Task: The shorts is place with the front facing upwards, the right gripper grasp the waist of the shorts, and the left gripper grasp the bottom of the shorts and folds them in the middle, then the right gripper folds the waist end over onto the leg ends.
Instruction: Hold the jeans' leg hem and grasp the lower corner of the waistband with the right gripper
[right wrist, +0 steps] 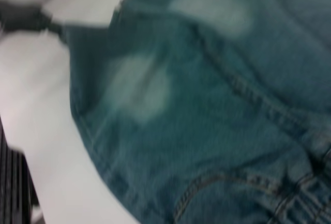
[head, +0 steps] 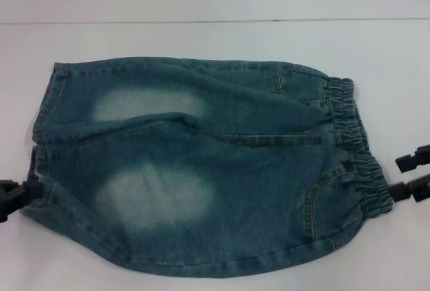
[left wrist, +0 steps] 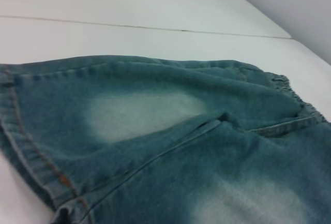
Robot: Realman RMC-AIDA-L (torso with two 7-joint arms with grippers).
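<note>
Blue denim shorts (head: 201,170) lie front up on the white table (head: 215,2). Their elastic waist (head: 356,150) points right and the leg ends (head: 40,136) point left. My right gripper (head: 411,174) is open just off the near end of the waistband, its lower finger (head: 406,189) touching the elastic. My left gripper (head: 17,195) sits against the hem of the near leg at the left edge; the right wrist view shows it (right wrist: 26,16) meeting that hem corner. The left wrist view looks low across the far leg (left wrist: 139,110) toward the waist.
The white table stretches behind and around the shorts, with a thin seam line (head: 215,20) across the back. A dark ribbed strip (right wrist: 13,182) shows at the table's edge in the right wrist view.
</note>
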